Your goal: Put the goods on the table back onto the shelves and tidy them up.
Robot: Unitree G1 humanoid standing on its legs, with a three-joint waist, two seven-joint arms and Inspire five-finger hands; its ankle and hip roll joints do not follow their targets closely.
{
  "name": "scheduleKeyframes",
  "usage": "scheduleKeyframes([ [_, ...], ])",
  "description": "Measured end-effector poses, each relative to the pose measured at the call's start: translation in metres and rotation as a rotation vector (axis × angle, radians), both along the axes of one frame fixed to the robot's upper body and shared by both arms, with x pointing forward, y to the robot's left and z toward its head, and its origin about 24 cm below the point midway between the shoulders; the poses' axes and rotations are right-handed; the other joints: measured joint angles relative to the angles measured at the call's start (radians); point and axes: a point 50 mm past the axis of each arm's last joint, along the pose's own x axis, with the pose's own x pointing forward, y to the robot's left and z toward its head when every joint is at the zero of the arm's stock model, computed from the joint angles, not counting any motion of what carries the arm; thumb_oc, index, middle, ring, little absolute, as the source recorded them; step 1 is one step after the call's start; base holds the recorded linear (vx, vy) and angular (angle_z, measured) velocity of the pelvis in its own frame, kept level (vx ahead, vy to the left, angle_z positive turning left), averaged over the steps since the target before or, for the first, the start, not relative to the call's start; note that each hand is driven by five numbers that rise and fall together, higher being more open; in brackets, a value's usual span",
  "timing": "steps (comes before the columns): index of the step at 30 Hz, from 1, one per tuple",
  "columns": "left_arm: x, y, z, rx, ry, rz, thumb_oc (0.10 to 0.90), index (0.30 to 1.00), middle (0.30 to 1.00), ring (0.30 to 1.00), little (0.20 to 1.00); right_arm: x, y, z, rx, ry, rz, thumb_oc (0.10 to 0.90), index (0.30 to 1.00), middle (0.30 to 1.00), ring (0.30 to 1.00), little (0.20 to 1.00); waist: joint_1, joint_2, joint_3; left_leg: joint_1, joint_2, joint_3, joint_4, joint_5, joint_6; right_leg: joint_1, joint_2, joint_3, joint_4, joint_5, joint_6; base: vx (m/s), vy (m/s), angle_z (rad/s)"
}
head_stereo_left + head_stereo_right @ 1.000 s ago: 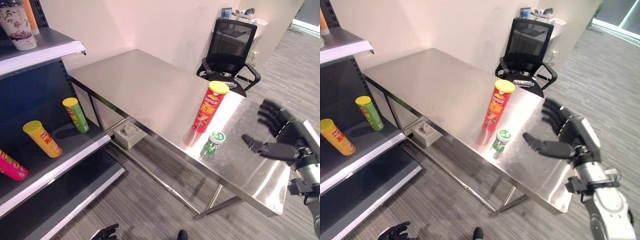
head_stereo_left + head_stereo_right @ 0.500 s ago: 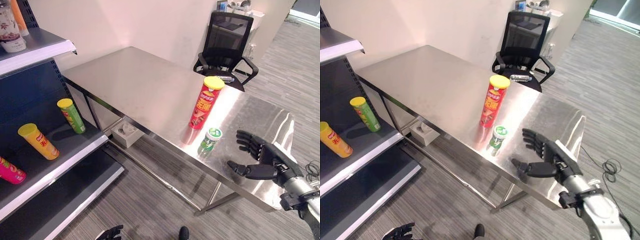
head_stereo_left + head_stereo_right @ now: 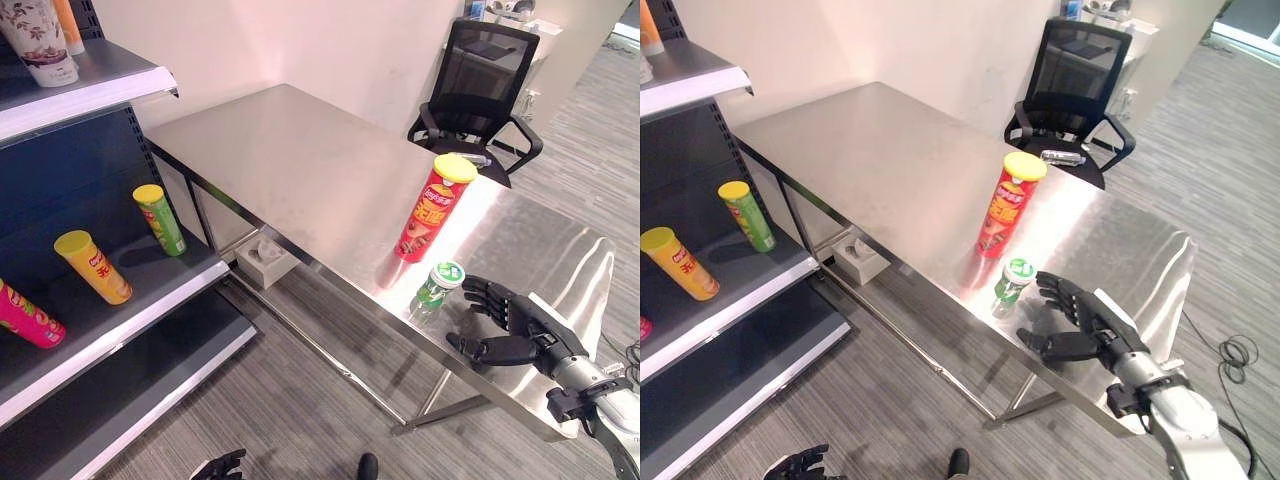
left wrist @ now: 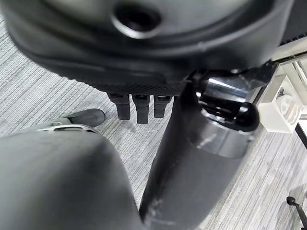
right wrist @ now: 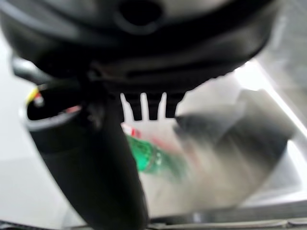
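Note:
A tall red chip can with a yellow lid (image 3: pixel 427 210) stands upright on the steel table (image 3: pixel 300 170). Just in front of it stands a small green bottle with a white-and-green cap (image 3: pixel 433 290), near the table's front edge. My right hand (image 3: pixel 515 325) hovers low over the table a little to the right of the bottle, open, thumb and fingers spread toward it and apart from it. The green bottle (image 5: pixel 153 155) shows past the fingers in the right wrist view. My left hand (image 3: pixel 218 466) hangs well above the floor, fingers relaxed and holding nothing.
The shelf unit (image 3: pixel 150 300) stands at the left; its middle board carries a green can (image 3: pixel 160 219), a yellow can (image 3: pixel 92 266) and a pink can (image 3: pixel 30 318). A cup (image 3: pixel 40 40) sits on the top board. A black office chair (image 3: pixel 480 80) stands behind the table, a white box (image 3: pixel 265 262) under it.
My right hand has come down from above the table's right end and moved in closer to the green bottle, still open. The camera has shifted a little.

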Motion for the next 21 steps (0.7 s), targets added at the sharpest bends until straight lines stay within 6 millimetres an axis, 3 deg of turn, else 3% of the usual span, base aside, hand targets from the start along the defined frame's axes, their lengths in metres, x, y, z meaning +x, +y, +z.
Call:
scheduleKeyframes([
  [21,0.008,0.002,0.003,0.008,-0.029,0.007,0.8,0.9,0.9,0.9,0.9,0.032,0.008,-0.008,0.08,-0.084,-0.119,0.8,0.9,0.9,0.9,0.9,0.052,0.002,0.017,-0.016,0.007,-0.035,0.0,0.015,-0.004,0.001,0.005,-0.031,0.0,-0.004,-0.002,0.01,-0.009,0.05],
])
